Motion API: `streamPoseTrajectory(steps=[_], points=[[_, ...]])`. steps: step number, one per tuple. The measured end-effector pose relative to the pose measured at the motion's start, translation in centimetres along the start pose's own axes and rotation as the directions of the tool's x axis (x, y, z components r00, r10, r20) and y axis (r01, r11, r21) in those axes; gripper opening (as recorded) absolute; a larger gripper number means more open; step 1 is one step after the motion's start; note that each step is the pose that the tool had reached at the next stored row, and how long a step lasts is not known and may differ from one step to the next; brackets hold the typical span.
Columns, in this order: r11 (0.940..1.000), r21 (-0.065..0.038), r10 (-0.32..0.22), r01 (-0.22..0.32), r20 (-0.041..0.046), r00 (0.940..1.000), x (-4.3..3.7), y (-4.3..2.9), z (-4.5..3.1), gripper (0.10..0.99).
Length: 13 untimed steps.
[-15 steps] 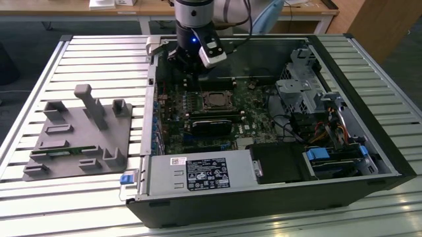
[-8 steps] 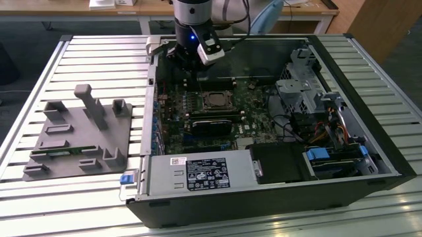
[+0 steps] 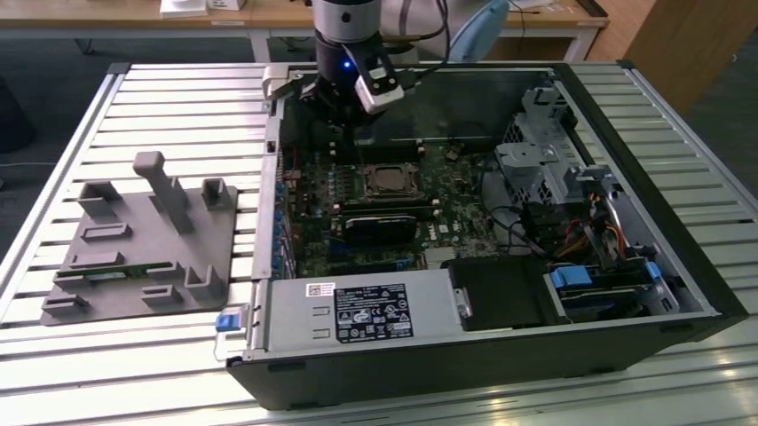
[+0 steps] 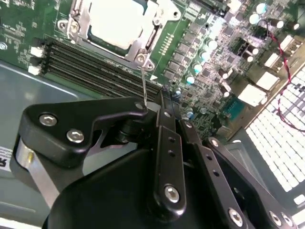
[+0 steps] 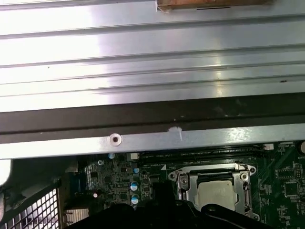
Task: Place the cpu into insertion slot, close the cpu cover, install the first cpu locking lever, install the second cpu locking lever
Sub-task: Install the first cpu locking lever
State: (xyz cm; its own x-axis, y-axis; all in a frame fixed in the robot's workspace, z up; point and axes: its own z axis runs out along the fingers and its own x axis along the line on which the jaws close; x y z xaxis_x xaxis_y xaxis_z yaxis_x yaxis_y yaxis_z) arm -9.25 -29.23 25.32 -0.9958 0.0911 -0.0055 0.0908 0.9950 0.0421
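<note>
The cpu (image 3: 385, 180) lies flat in the insertion slot (image 3: 365, 184) on the green motherboard, silvery-tan face up. In both wrist views the cpu (image 4: 114, 21) (image 5: 217, 194) shows through the cut-out of the silver cpu cover (image 4: 76, 26) (image 5: 188, 188), which lies down over it. A thin wire locking lever (image 4: 143, 83) rises from the socket's corner to my black gripper (image 4: 145, 109). The fingers are shut together against the lever's end. In the exterior view my gripper (image 3: 341, 124) hangs over the board just behind the socket.
The open black computer case (image 3: 663, 266) lies on a slatted metal table (image 3: 177, 98). A black graphics card (image 3: 382, 226) sits in front of the socket, and memory slots (image 4: 95, 67) run beside it. A grey fixture (image 3: 142, 240) stands at the exterior view's left. A drive cage (image 3: 545, 169) is at its right.
</note>
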Motion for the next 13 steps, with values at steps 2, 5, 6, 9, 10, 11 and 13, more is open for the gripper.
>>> streamPoseTrajectory(steps=[2,5,6,9,10,11,13], points=[[1.0000,0.000,0.000,0.000,-0.0001,1.0000,-0.50,0.08,0.02,0.106],[1.0000,0.000,0.000,0.000,-0.0003,1.0000,-1.69,0.24,0.07,0.106],[1.0000,0.000,-0.001,0.001,-0.0004,1.0000,-2.13,0.30,0.10,0.106],[1.0000,0.000,-0.001,0.001,-0.0006,1.0000,-3.43,0.47,0.22,0.106],[1.0000,0.000,-0.001,0.001,-0.0006,1.0000,-3.71,0.50,0.25,0.106],[1.0000,0.000,-0.001,0.001,-0.0005,1.0000,-3.76,0.50,0.27,0.106],[0.9997,-0.025,-0.001,0.001,-0.0030,1.0000,-3.76,0.42,0.30,0.106]])
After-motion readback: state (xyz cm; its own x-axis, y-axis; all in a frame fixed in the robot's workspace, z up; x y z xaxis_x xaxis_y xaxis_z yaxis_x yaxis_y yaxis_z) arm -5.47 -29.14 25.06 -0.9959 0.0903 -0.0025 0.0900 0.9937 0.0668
